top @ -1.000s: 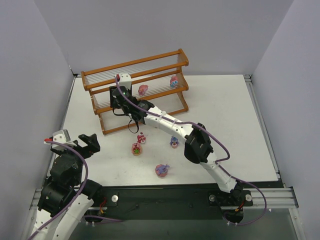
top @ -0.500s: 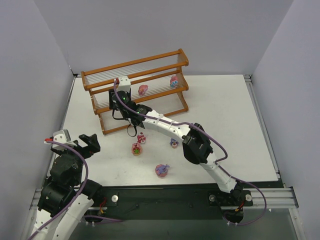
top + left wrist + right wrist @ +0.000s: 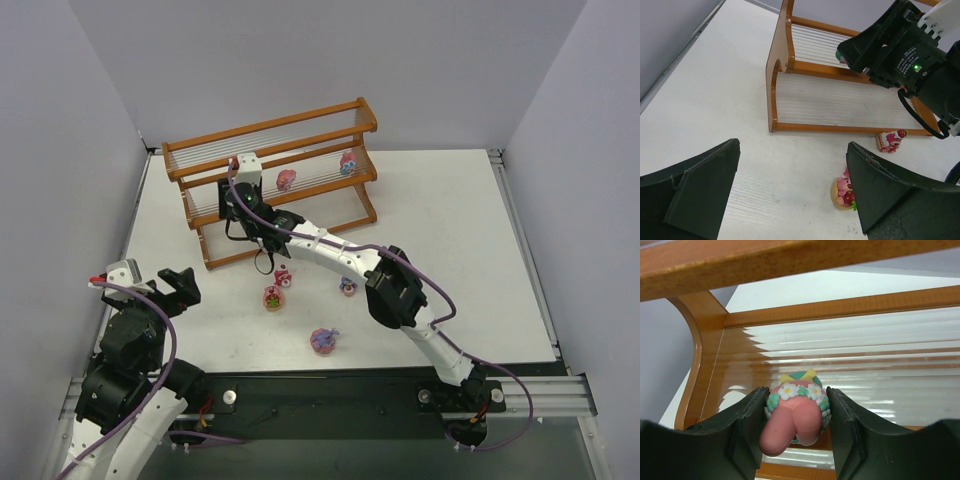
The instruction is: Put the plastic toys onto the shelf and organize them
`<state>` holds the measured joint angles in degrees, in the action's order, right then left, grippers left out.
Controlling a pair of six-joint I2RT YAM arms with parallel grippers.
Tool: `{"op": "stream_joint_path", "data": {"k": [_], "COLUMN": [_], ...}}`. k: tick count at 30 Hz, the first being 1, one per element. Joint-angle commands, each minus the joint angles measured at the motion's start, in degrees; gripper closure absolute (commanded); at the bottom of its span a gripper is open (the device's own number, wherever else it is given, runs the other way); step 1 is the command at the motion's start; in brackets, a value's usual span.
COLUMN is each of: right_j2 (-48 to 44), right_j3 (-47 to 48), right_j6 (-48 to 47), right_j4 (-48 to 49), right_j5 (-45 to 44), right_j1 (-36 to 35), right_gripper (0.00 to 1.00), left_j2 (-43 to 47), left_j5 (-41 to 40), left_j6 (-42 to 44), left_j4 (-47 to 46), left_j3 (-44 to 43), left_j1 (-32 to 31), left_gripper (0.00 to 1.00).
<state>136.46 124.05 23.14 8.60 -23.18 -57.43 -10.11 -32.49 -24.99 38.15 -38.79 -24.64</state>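
Note:
A pink toy (image 3: 797,415) with a flower wreath and long ears sits between the fingers of my right gripper (image 3: 796,432), which is shut on it just above the pale rods of the shelf (image 3: 865,365). From above, the right gripper (image 3: 238,198) reaches into the left part of the orange-brown shelf (image 3: 205,262). Two toys (image 3: 287,179) (image 3: 348,163) stand on the middle tier. Several more toys lie on the table (image 3: 283,276) (image 3: 272,297) (image 3: 348,286) (image 3: 323,340). My left gripper (image 3: 172,287) hangs open near the table's front left, with nothing between its fingers.
In the left wrist view the shelf's left end post (image 3: 774,75) stands ahead, with the right arm's black wrist (image 3: 900,50) over the tiers. Two toys (image 3: 891,140) (image 3: 842,190) lie in front of the shelf. Grey walls close off the left, back and right sides.
The right arm has edged slightly left along the shelf with the pink toy in its grip. The left arm has not moved.

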Motion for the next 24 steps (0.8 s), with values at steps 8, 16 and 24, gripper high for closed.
{"op": "stream_joint_path", "data": {"k": [8,16,24], "right_j2": [-11.39,-21.05,-37.38], "right_j3": [-10.39,-18.40,-27.18], "right_j6": [-2.13,-1.87,6.64], "right_j4": [5.72,3.89,-15.62], "right_j5": [0.68,3.75,9.29], "right_j1": [-1.19,-2.77,-3.57], "right_gripper": [1.00,1.00,1.00], "left_j2": [0.35,-0.79,-4.39], "left_j5": [1.73,8.31,32.48], "left_j6": [1.53,5.21,8.04], "left_j4": [-1.24,-2.73,-5.54], "left_j3": [-0.68,-1.47,-1.38], "left_j1": [0.39,0.65,0.56], "left_gripper": [0.03,0.03,0.03]}}
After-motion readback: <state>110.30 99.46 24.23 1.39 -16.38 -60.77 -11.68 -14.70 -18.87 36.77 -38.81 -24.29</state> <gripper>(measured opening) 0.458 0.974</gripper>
